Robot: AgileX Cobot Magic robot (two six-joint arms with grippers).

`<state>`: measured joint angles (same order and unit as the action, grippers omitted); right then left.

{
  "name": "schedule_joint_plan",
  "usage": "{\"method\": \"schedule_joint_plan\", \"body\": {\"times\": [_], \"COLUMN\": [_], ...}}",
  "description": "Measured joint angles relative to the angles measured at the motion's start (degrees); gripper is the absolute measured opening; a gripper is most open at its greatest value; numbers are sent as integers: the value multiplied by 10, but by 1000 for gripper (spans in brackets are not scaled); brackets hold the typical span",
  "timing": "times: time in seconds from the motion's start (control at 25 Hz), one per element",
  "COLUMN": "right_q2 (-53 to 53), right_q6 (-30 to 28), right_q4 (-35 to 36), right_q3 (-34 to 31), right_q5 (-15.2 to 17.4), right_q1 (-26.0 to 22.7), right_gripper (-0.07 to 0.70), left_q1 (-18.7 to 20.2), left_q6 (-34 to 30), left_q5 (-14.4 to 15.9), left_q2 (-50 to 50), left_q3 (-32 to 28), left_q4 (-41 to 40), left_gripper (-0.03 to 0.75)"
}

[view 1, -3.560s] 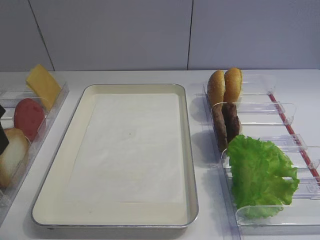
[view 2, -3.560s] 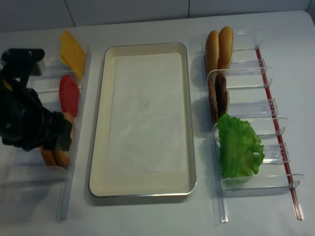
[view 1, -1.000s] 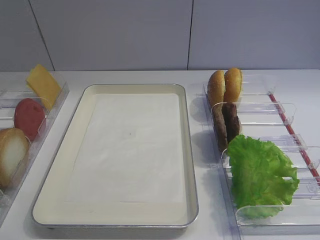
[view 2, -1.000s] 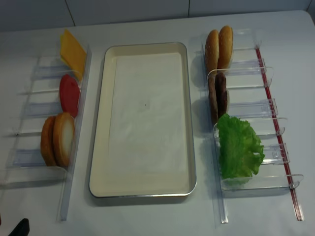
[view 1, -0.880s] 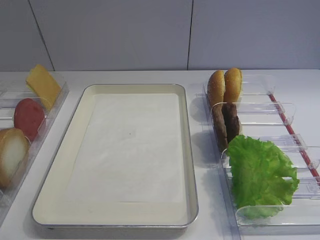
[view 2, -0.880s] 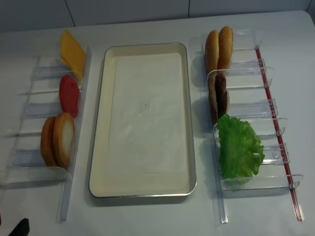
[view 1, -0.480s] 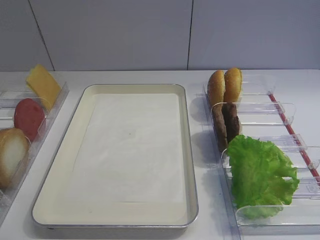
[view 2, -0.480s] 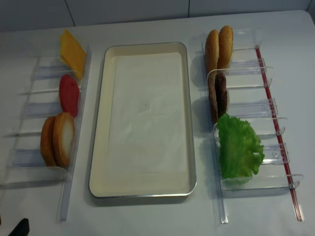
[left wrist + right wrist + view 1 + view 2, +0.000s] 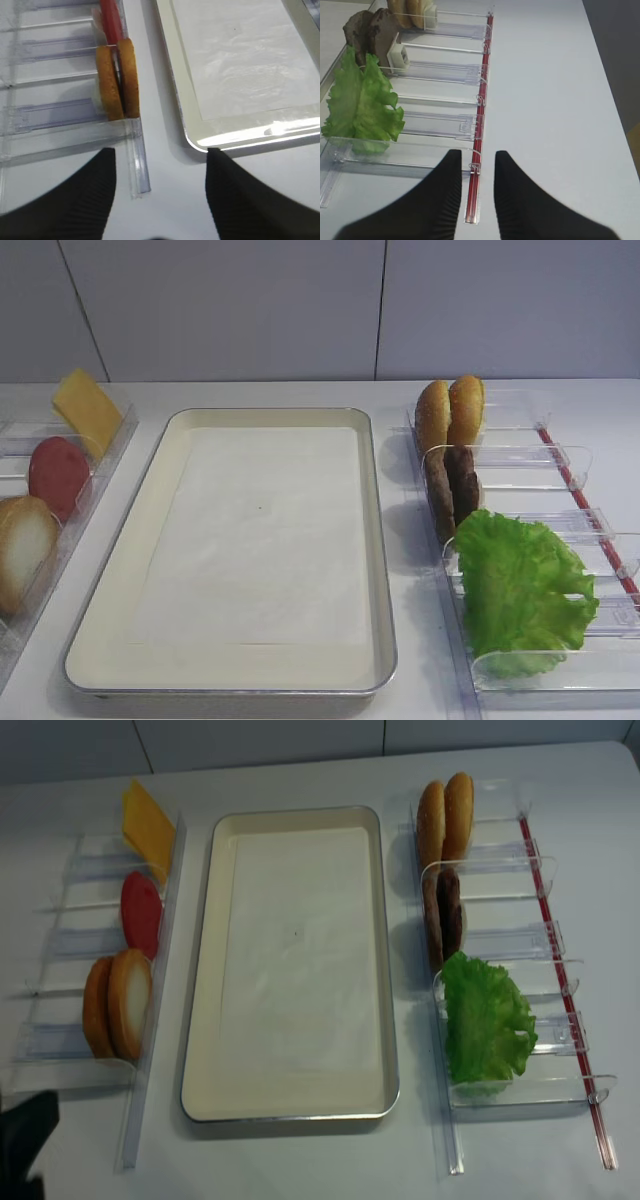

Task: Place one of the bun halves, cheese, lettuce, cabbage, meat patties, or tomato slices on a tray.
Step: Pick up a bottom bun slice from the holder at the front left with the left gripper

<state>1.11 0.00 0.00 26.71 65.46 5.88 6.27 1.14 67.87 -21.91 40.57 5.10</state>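
Observation:
The cream tray point(image 9: 375, 540) lies in the middle with only its paper liner. On the left stand two bun halves point(image 9: 118, 1005), a red tomato slice point(image 9: 140, 912) and yellow cheese point(image 9: 147, 825). On the right stand two more buns point(image 9: 445, 810), dark meat patties point(image 9: 443, 915) and green lettuce point(image 9: 485, 1020). Cabbage is out of view. My left gripper point(image 9: 160, 152) is open and empty above the table, between the buns point(image 9: 117, 80) and the tray corner point(image 9: 192, 142). My right gripper point(image 9: 476, 155) is almost closed and empty, near the lettuce point(image 9: 362, 102).
Clear plastic racks point(image 9: 60, 950) point(image 9: 520, 940) flank the tray. A red strip point(image 9: 482, 100) runs along the right rack's outer side. The table's right edge point(image 9: 615, 115) drops off beyond it. A grey wall point(image 9: 300, 300) closes the back.
The dark left arm has pushed further into the bottom-left corner of the overhead view. Earlier still, it was at the left buns. The food and tray have not moved.

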Motion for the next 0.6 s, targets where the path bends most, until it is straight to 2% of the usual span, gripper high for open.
{"method": "schedule_joint_plan", "body": {"times": [0.28, 0.6], "right_q2": [0, 0], "right_q6": [0, 0], "right_q4": [0, 0], "right_q3": [0, 0], "right_q5": [0, 0], "right_q1": [0, 0], "right_gripper": [201, 166], "left_q1": [0, 0], "left_q6": [-7, -30], "left_q5": [-10, -65], "left_q2": [-203, -375], "left_q3": [67, 95], "left_q4": [19, 15], "left_gripper": [386, 397]}}
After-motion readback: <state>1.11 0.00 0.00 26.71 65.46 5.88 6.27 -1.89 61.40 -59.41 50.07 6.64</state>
